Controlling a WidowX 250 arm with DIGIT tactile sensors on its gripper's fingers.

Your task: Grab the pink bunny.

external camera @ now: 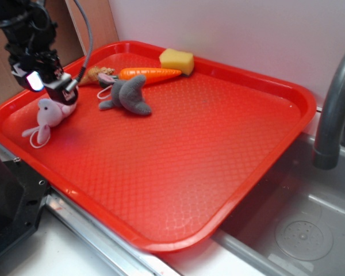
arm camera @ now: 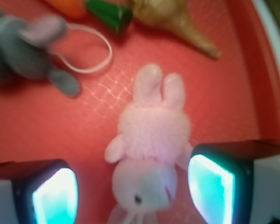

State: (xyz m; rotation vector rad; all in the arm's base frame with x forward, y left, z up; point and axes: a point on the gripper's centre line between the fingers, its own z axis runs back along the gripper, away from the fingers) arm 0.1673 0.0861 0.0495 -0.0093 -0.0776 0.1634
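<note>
- My gripper (arm camera: 133, 191) hangs low over the left end of the red tray (external camera: 218, 144), its two fingers (arm camera: 212, 186) spread wide apart, one on each side of the pink bunny (arm camera: 151, 158).
- In the wrist view the right finger pad sits just beside the bunny's body and may brush its fur; the left pad stands clear of it. I am not yet pinching anything.
- The pink bunny (external camera: 50, 115) lies flat on the tray near its left rim, whitish head toward me in the wrist view, feet pointing away toward the other toys.
- From the exterior view its long ears and a thin loop trail down toward the tray's front-left edge, and my gripper (external camera: 66, 98) is right above its body.
- A grey plush animal (external camera: 128, 96) lies near the bunny, farther in on the tray, apart from it; its pale loop (arm camera: 91, 56) curls on the tray between the two toys.
- Behind the grey plush lies an orange carrot (external camera: 149, 74) with green leaves, and just left of that a tan, pointed root-like toy (arm camera: 177, 21); the wrist view is too blurred to tell more.
- A yellow sponge (external camera: 176, 60) rests at the tray's far rim, by the carrot's tip.
- To the right of the tray is a grey sink (external camera: 310, 224) with a dark faucet (external camera: 333, 109).
</note>
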